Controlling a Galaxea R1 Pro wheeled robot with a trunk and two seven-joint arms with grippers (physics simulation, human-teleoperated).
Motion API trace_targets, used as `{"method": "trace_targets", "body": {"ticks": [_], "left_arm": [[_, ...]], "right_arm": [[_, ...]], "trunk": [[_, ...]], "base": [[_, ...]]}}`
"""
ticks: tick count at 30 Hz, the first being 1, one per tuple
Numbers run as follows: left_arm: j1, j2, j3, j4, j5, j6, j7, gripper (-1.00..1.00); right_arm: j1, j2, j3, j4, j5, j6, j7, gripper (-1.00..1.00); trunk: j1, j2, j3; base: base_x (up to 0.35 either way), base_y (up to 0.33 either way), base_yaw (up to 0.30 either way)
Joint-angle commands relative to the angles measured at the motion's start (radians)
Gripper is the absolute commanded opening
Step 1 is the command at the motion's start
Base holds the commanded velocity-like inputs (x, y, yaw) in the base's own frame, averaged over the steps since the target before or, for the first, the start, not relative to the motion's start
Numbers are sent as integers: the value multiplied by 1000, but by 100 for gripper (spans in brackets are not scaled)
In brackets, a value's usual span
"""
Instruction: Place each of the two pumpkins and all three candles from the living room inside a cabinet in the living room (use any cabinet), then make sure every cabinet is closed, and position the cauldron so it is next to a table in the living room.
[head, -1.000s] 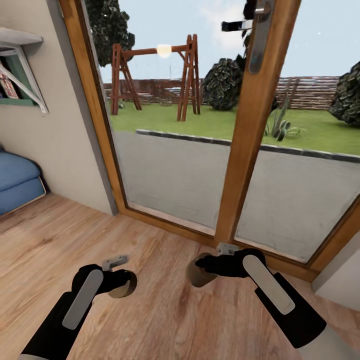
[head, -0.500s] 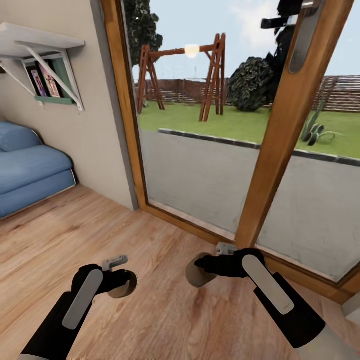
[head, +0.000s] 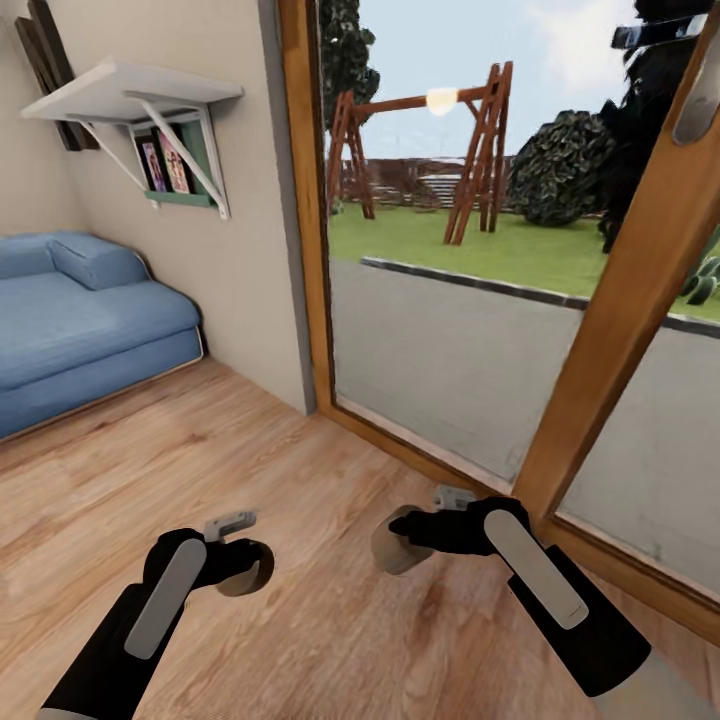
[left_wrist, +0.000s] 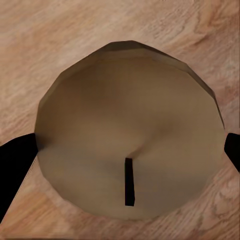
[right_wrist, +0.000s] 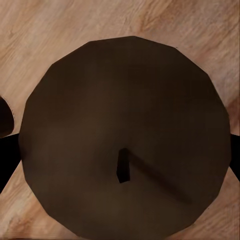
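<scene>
Left hand (head: 243, 560) clamping candle (head: 252, 570), right hand (head: 398, 527) clamping second candle (head: 392, 552), glass door (head: 450, 330) ahead, sofa (head: 80, 320) left, wall shelf (head: 130, 90) above

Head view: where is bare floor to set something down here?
Bare wood floor lies between the blue sofa and the glass door frame, ahead of both pincers. Left pincer and right pincer each hold a candle.

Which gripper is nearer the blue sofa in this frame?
Left. The left gripper, shut on a candle, is on the side of the blue sofa; the right gripper, holding another candle, is further off, by the glass door.
</scene>
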Motion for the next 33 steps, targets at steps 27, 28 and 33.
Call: {"method": "trace_targets", "body": {"ticks": [27,28,33], "left_arm": [[-1,1,8,-1,9,0,11,-100],[-1,1,8,-1,9,0,11,-100],[-1,1,9,-1,9,0,11,-100]], "right_arm": [[-1,-1,1,0,-11,-2,-10,-100],[-1,-1,1,-1,-11,-2,-10,-100],[-1,-1,1,-1,-12,-2,-10,-100]], "trunk": [[0,0,-1],[0,0,-1],[0,0,-1]], "base": [[0,0,287],[0,0,287],[0,0,287]]}}
